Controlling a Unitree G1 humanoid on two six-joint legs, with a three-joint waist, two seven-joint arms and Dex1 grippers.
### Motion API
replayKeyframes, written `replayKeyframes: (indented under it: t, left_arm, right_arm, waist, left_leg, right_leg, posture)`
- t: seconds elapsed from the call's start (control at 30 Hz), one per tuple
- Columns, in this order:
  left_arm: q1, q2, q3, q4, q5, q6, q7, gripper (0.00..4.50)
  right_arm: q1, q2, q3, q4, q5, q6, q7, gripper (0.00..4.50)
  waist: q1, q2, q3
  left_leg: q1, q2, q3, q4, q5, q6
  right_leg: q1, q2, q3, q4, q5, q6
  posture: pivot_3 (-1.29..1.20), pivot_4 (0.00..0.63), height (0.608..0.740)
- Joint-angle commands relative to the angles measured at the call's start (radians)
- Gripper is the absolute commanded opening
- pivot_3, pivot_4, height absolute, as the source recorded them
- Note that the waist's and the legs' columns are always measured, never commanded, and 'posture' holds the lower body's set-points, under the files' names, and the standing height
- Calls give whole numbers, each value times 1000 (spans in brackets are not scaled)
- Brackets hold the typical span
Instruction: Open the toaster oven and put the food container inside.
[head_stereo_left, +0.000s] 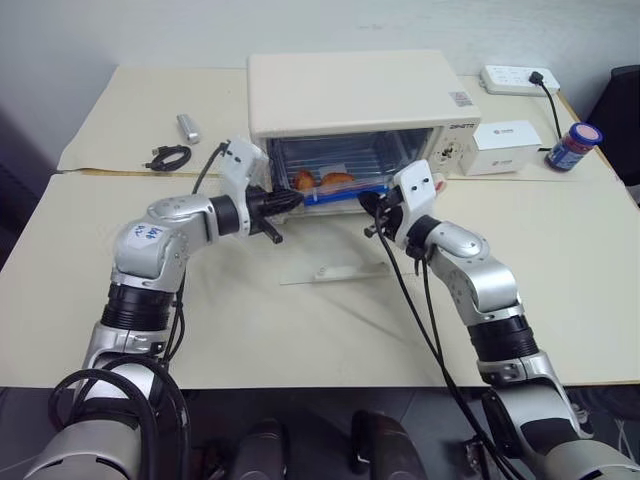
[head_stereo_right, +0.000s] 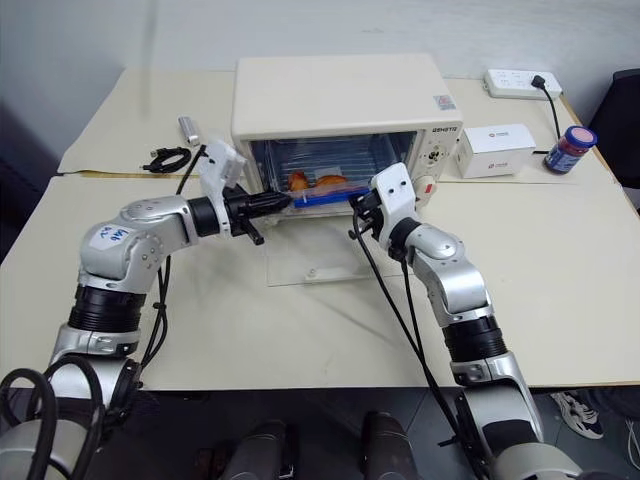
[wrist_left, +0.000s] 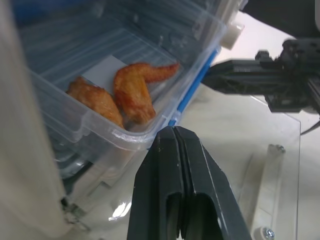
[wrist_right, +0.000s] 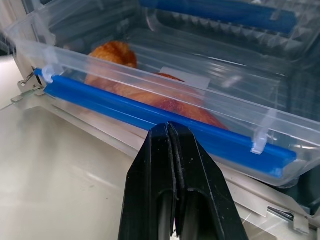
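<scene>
The cream-white toaster oven (head_stereo_left: 350, 92) stands at the back of the table, its glass door (head_stereo_right: 315, 255) folded down flat in front. The clear food container (wrist_right: 165, 100), with blue clip strips and orange-brown food, sits in the oven's mouth, its near side at the opening. My left gripper (head_stereo_left: 293, 201) is shut, its tip right at the container's left end. The right gripper (head_stereo_left: 368, 205) is shut too, its tip close before the blue strip at the container's right part. Neither holds anything.
A small white box (head_stereo_left: 505, 147) and a blue-lidded jar (head_stereo_left: 574, 146) stand right of the oven. A power strip (head_stereo_left: 518, 78) lies at the back right. A black cable (head_stereo_left: 168, 157) and a small grey cylinder (head_stereo_left: 188, 127) lie at the back left.
</scene>
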Motion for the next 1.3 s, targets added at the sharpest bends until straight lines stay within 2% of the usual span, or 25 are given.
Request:
replayKeyframes:
  t: [0.03, 0.1, 0.17, 0.27, 0.4, 0.53, 0.7, 0.83, 0.93, 1.0, 1.1, 1.3]
  left_arm:
    - [-7, 114, 119, -161, -124, 87, -101, 183]
    - [11, 197, 188, -231, -213, 156, -161, 604]
    - [24, 277, 256, -282, -303, 231, -212, 1208]
    - [57, 384, 311, -329, -382, 283, -293, 2079]
    - [74, 491, 327, -368, -437, 295, -370, 3280]
    - [51, 516, 307, -362, -448, 278, -380, 4428]
    - [27, 506, 285, -355, -428, 240, -360, 4472]
    - [33, 510, 282, -346, -418, 219, -357, 4472]
    - [46, 515, 292, -336, -412, 207, -353, 4472]
    - [58, 524, 300, -329, -399, 195, -351, 4472]
    - [89, 546, 318, -312, -376, 166, -360, 4500]
    - [124, 594, 341, -260, -339, 110, -394, 4500]
  right_arm:
    - [94, -88, -91, -222, 126, 100, 97, 13]
    - [201, -164, -145, -383, 230, 197, 152, 0]
    - [332, -239, -214, -522, 323, 271, 192, 0]
    - [504, -310, -286, -640, 389, 327, 213, 0]
    - [639, -307, -284, -647, 330, 306, 155, 0]
    - [645, -253, -225, -546, 235, 241, 102, 0]
    - [556, -170, -160, -380, 139, 143, 62, 0]
    - [459, -139, -158, -305, 125, 98, 80, 0]
    - [384, -170, -202, -311, 170, 125, 116, 0]
    - [329, -238, -262, -350, 245, 180, 176, 0]
    - [234, -377, -373, -373, 409, 301, 278, 583]
    - [124, -622, -443, -264, 499, 383, 480, 2644]
  waist:
    - [1, 0, 0]
    - [3, 0, 0]
    - [5, 0, 0]
    - [6, 0, 0]
    - [4, 0, 0]
    - [4, 0, 0]
    - [2, 0, 0]
    - [2, 1, 0]
    - [2, 1, 0]
    - [2, 2, 1]
    - [4, 7, 4]
    - [6, 6, 4]
  left_leg:
    - [-3, 0, -2, 1, 0, 0]
    - [-7, 0, -5, 1, 0, 0]
    - [-7, 0, -6, 1, 0, 0]
    - [-6, 0, -6, 1, 0, 0]
    - [-2, 0, -5, 2, 2, 0]
    - [1, 0, -4, 2, 4, -2]
    - [2, 0, -3, 0, 3, -2]
    - [2, 0, -2, 0, 3, -2]
    - [2, 0, -2, 0, 3, -2]
    - [2, 0, -3, 0, 3, -2]
    - [1, -1, -1, 1, 3, 0]
    - [1, 0, -2, 0, 2, 0]
  right_leg:
    - [-1, 0, -1, 0, 0, 0]
    - [-4, 0, -4, 0, 0, 0]
    - [-4, -1, -5, -1, 0, 0]
    - [-2, -1, -5, -2, 0, 0]
    - [3, 0, -4, -2, 0, 1]
    - [4, 0, -2, 0, 0, 0]
    - [2, 0, -1, 2, 0, -1]
    - [2, 0, -1, 2, 0, -1]
    - [2, 0, 0, 2, 0, -1]
    - [2, 0, -1, 2, 0, -1]
    - [1, 0, 1, 2, 0, 0]
    - [2, 0, -1, 0, 0, -1]
  posture:
    - [0, 150, 740]
    - [0, 150, 740]
    - [0, 150, 740]
    - [0, 150, 740]
    - [0, 150, 740]
    - [0, 150, 740]
    - [0, 150, 740]
    - [0, 150, 740]
    - [0, 150, 740]
    - [0, 150, 740]
    - [0, 150, 740]
    - [0, 150, 740]
